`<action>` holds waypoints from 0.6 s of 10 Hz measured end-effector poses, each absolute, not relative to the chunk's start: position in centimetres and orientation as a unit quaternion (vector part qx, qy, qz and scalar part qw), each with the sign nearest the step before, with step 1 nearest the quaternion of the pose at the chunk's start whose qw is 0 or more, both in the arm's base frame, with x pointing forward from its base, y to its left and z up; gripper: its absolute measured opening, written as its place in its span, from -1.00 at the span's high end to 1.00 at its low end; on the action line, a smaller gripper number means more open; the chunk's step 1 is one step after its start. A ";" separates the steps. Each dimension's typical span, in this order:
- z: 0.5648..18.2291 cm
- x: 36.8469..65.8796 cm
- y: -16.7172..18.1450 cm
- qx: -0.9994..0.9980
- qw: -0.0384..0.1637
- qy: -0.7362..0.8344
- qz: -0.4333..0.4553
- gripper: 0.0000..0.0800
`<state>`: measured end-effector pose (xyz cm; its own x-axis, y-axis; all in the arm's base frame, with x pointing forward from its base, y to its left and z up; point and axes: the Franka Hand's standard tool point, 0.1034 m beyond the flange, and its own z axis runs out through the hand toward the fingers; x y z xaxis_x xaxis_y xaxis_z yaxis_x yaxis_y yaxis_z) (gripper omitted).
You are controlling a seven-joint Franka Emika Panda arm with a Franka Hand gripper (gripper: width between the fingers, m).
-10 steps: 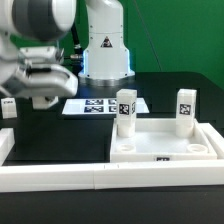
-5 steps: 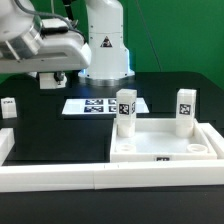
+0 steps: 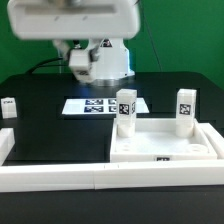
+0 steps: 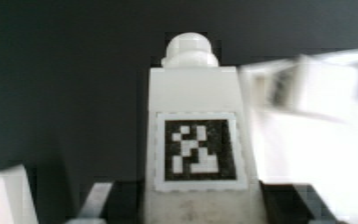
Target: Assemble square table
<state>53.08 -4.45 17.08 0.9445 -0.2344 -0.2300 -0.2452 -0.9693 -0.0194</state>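
A held leg (image 4: 194,110) is clasped between the jaws of the gripper (image 3: 80,60), high above the table (image 3: 50,135). The marker board (image 3: 100,105) is laid below the gripper, slightly toward the exterior view's right. Further that way and nearer the camera, the square top (image 3: 165,142) is set, with two legs stood upright at its rear corners. A loose leg (image 3: 8,107) is placed well toward the exterior view's left of the gripper.
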 end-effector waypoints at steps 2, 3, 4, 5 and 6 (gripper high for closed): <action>18.8 57.0 -1.2 -0.988 0.016 0.153 0.032 0.27; 18.5 57.1 -1.0 -0.989 0.017 0.146 -0.009 0.27; 18.4 57.0 -0.9 -0.988 0.018 0.147 -0.040 0.27; 18.3 57.2 -0.7 -0.987 0.018 0.145 -0.064 0.27; 18.3 57.9 -0.5 -0.983 0.016 0.141 -0.114 0.27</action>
<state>57.90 -0.52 18.31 0.9339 -0.2818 0.2199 -0.2745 -0.9595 -0.0641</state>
